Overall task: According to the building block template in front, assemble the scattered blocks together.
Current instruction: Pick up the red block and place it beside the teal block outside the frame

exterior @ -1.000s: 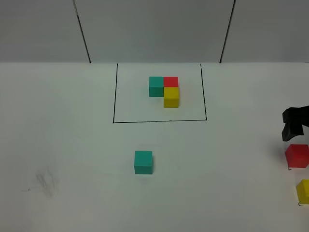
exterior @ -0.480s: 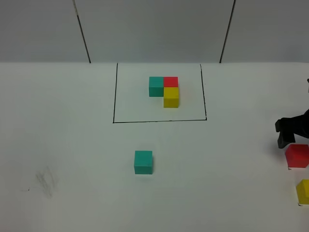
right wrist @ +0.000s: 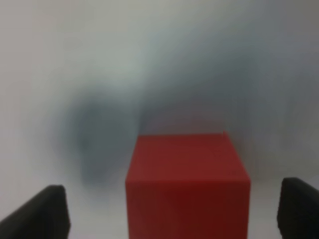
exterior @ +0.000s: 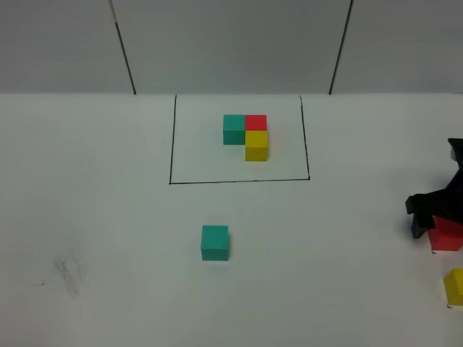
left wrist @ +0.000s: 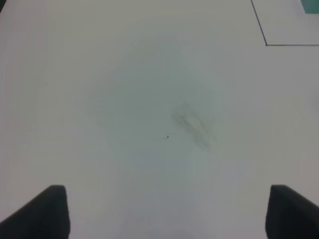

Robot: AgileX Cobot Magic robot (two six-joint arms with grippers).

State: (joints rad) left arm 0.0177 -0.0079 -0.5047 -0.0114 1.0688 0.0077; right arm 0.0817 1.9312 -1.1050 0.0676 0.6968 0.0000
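The template [exterior: 246,136] is an L of teal, red and yellow cubes inside a thin black outline at the back middle. A loose teal cube [exterior: 215,242] sits in front of it. A loose red cube [exterior: 446,237] lies at the right edge, and a loose yellow cube [exterior: 455,286] lies nearer the front. My right gripper [exterior: 428,217] is low over the red cube, open, with its fingers on either side of the cube [right wrist: 187,184] in the right wrist view. My left gripper [left wrist: 167,211] is open over bare table.
The white table [exterior: 108,217] has a faint grey smudge [exterior: 69,271] at the front left, also seen in the left wrist view [left wrist: 192,127]. A corner of the black outline [left wrist: 265,44] shows there too. A grey panelled wall [exterior: 231,43] stands behind.
My right gripper has moved down and to the left, from above the red cube to level with it, partly covering the cube. Nothing else has moved.
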